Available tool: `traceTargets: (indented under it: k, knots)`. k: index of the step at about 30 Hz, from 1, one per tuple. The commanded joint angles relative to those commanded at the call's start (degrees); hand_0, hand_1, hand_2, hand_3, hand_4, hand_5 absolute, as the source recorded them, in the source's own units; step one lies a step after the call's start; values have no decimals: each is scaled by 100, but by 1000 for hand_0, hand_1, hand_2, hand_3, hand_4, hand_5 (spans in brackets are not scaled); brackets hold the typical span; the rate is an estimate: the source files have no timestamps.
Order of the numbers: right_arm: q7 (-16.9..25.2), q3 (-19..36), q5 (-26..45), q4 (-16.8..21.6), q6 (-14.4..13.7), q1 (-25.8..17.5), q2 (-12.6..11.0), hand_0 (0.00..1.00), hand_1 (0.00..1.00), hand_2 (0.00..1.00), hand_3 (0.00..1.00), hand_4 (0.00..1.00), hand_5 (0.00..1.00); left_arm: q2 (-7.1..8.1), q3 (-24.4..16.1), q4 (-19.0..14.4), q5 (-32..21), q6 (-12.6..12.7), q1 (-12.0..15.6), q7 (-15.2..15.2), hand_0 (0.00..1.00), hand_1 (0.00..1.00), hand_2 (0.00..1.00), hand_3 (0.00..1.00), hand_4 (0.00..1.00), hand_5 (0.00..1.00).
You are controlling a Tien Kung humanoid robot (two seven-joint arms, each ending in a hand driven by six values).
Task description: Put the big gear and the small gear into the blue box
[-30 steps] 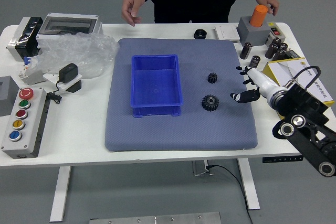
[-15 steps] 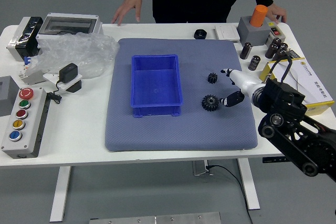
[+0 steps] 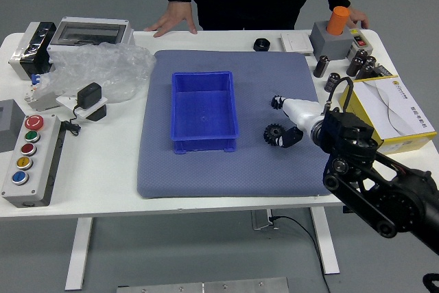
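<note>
Push-button box (image 3: 33,159): stood at the table's left end, its coloured buttons facing up, no part of the job.
Clear plastic wrap (image 3: 103,66): lay crumpled to the left of the mat (image 3: 164,176).
Person's right hand (image 3: 173,18): rested at the table's far edge, handling neither gear.
Blue box (image 3: 204,104): sat upright on the mat with neither gear inside, so nothing of the placing was done; both gears had yet to go in.
Big gear (image 3: 274,133): lay on the mat to the right of the blue box, its right edge partly behind the thumb; it needed picking up, carrying left and setting down inside.
Small gear (image 3: 276,102): lay on the mat beyond the big gear, partly hidden at the fingertips; the same work remained for it.
Robot's right hand (image 3: 298,118): reached in over the mat, thumb apart from the other fingers and clamped on nothing that could be made out. The thumb was at the big gear, the fingertips at the small one; whether either was touched, I could not tell. The task looked to be at its first reach.
Person's left hand (image 3: 357,16): was at the far edge, partly behind the orange cylinder (image 3: 337,20).
Yellow-and-white carton (image 3: 394,114): stood beyond the robot's arm, right of the mat.
</note>
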Motion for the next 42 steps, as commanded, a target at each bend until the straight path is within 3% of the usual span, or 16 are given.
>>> traceTargets:
  k: [12, 33, 42]
  knots:
    - [0, -163, -272, -245, -223, -29, -22, 800, 733, 825, 905, 793, 200, -7, -11, 0, 21, -6, -12, 2, 816, 805, 817, 841, 636, 283]
    - [0, -442, -205, -534, -360, 142, 258, 788, 725, 805, 873, 789, 228, -4, -43, 0, 92, -24, -8, 15, 816, 806, 817, 842, 634, 282]
    - [0, -508, -112, -645, -437, 175, 312, 779, 715, 779, 823, 761, 287, -2, -31, 0, 87, -23, -1, 20, 816, 806, 816, 841, 632, 280]
